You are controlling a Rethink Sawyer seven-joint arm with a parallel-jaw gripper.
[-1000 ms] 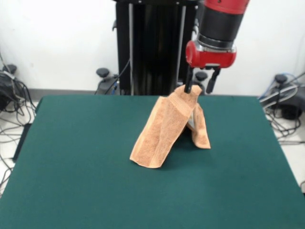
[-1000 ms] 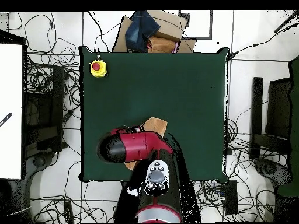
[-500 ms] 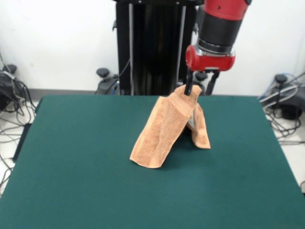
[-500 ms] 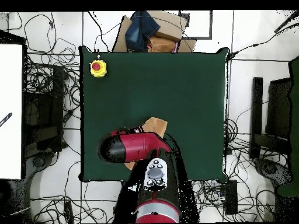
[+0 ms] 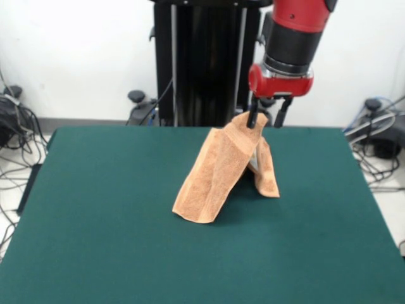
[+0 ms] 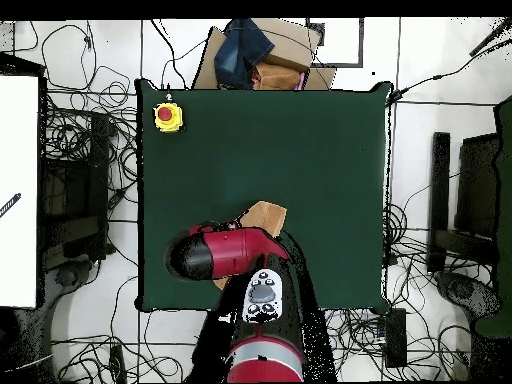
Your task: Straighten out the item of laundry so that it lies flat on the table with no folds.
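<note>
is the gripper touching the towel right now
Touching. In the front view the gripper has one finger pressed against the towel's raised peak, which stands tented above the table.

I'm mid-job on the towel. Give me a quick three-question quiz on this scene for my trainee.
1. True or false: the towel already lies flat on the table.
2. In the front view, where is the gripper?
A) at the towel's raised peak
B) over the table's near edge
C) out past the table's side
3. Fill in: in the overhead view, the yellow box with a red button sits near a ___ of the table.

Key
1. False: it stands up in a tent-like peak, with its lower ends on the table.
2. A
3. corner
</note>
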